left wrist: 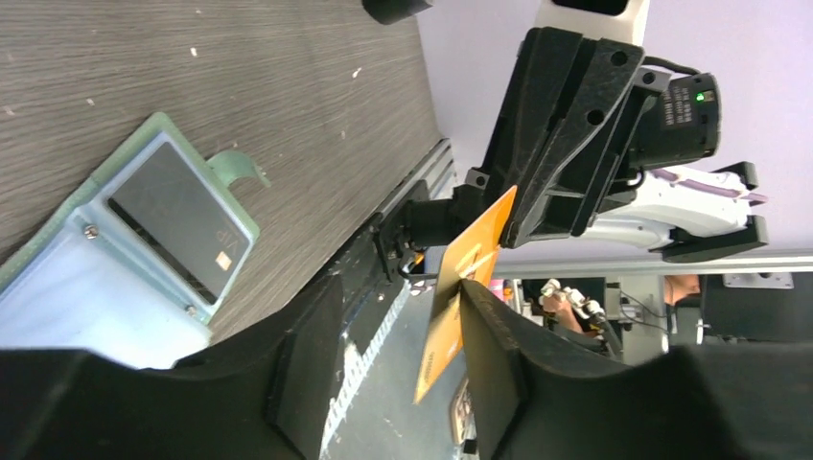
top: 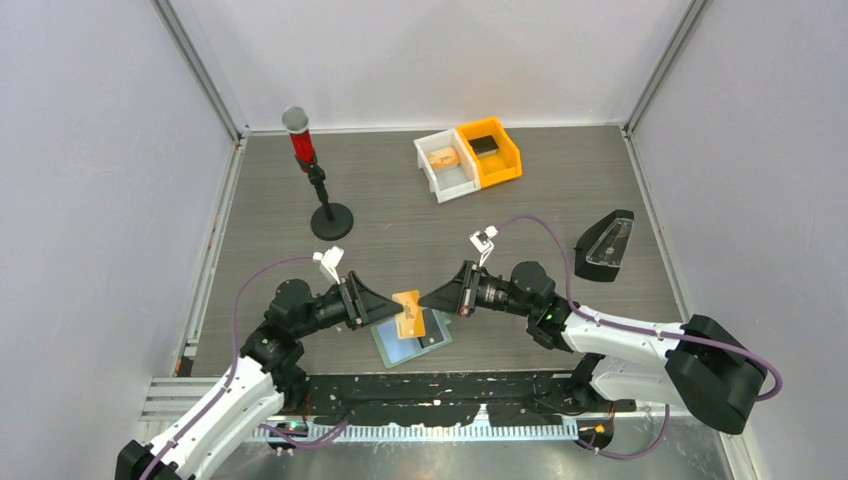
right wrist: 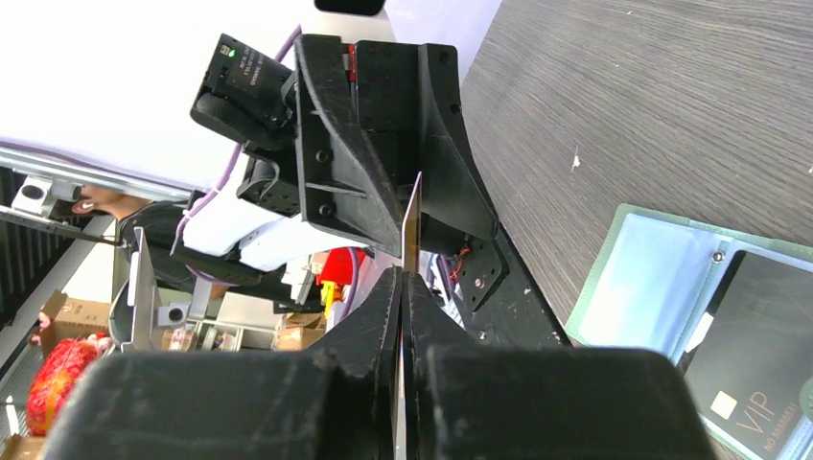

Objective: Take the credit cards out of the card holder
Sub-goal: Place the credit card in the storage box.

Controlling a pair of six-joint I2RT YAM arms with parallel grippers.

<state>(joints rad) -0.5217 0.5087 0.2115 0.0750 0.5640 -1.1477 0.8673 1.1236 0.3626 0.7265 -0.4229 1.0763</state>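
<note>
Above the translucent pale-green folding card holder (top: pixel 395 350), your right gripper (top: pixel 424 299) pinches the thin tan-orange card (top: pixel 408 312); your left gripper (top: pixel 398 308) stands released.

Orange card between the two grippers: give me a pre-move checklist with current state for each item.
1. Right gripper shut on the orange card: ok, the fingers pinch its edge.
2. Left gripper gripping the card: not ok, its jaws stand open and the card sits beside one finger.
3. Card out of the card holder: ok, it is fully out and held above it.
4. Holder emptied: not ok, a dark VIP card sits in one pocket.
5. Other pocket empty: cannot tell, it only shows pale blue.
6. Holder lying open and flat on the table: ok.
</note>
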